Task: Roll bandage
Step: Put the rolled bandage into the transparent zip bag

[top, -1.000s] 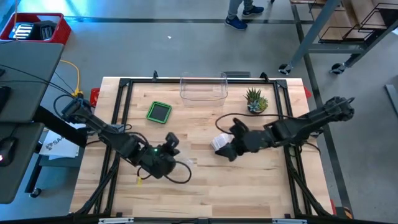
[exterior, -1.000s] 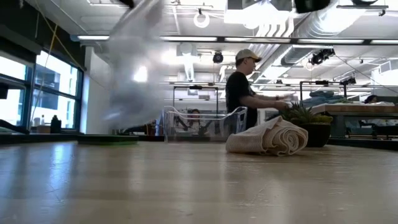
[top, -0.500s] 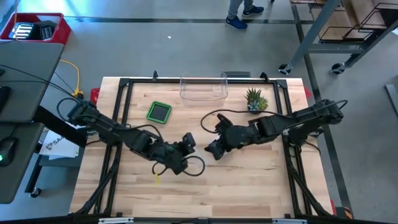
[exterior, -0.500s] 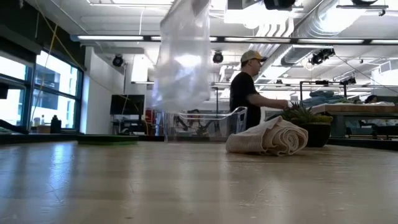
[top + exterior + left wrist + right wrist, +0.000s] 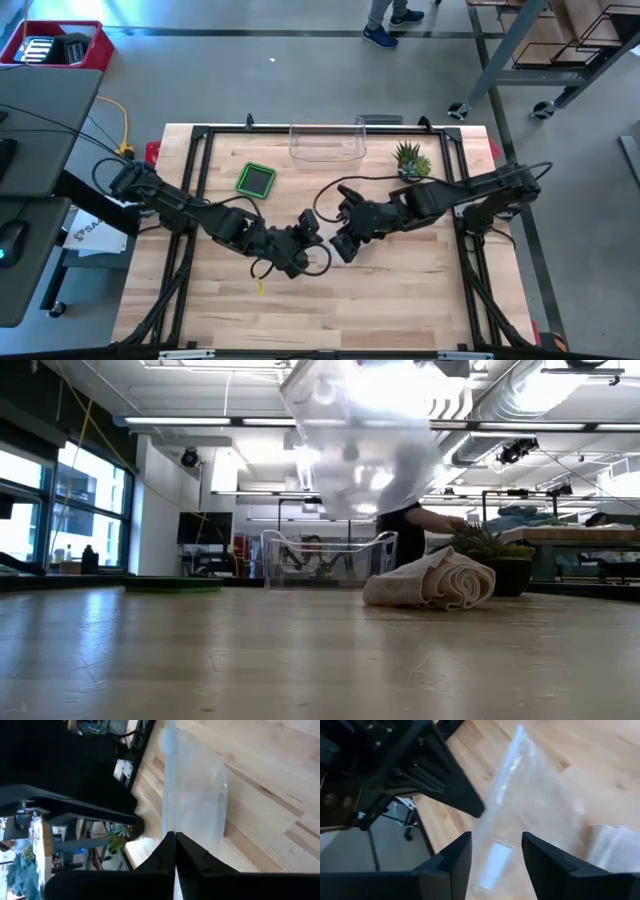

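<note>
I see the wooden table [image 5: 400, 290] filling the high view, with both arms reaching toward its middle. The biggest loose thing is a clear plastic bag [image 5: 197, 795] hanging above the table between the two claws; in the low view it shows as a pale blur [image 5: 355, 435] up near the top. Behind it a clear bin [image 5: 327, 140] stands at the table's far edge, with a green-rimmed tray [image 5: 257, 179] to one side and a small potted plant [image 5: 410, 160] to the other.

My left claw [image 5: 174, 840] is pinched fully together on the bag's edge; the film runs straight out from its tips. My right claw [image 5: 495, 852] stands partly open, its fingers either side of the bag's near edge; I cannot tell whether they touch it.

The rolled bandage [image 5: 432, 582] lies on the table just in front of the plant in the low view, free of both claws; its edge shows beside the bag in the right wrist view [image 5: 615, 847].
</note>
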Available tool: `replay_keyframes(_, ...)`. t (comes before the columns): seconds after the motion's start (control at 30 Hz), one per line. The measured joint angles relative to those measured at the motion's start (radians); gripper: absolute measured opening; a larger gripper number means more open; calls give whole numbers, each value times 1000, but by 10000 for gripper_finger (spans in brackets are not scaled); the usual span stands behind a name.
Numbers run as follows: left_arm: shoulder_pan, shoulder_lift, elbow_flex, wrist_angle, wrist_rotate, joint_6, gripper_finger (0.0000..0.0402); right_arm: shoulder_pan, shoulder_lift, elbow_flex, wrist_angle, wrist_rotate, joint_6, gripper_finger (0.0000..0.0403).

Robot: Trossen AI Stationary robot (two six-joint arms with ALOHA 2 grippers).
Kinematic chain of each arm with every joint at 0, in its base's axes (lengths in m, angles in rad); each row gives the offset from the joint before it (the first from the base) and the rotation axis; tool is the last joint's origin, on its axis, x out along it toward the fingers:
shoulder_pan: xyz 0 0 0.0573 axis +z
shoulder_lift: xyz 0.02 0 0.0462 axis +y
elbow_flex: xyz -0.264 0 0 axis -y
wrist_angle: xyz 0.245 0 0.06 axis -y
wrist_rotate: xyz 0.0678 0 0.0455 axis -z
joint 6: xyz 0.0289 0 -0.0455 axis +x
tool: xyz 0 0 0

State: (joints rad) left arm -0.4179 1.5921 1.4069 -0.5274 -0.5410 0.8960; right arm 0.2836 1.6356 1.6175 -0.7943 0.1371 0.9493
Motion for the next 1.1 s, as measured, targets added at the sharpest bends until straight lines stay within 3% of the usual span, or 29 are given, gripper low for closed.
replay_keyframes(0.3,25,0,0,37,19,-2,0,5,2,18,-53,10,-26,226)
replay_keyframes(1.1,55,0,0,108,93,-2,0,-16,2,18,-77,-8,-30,229)
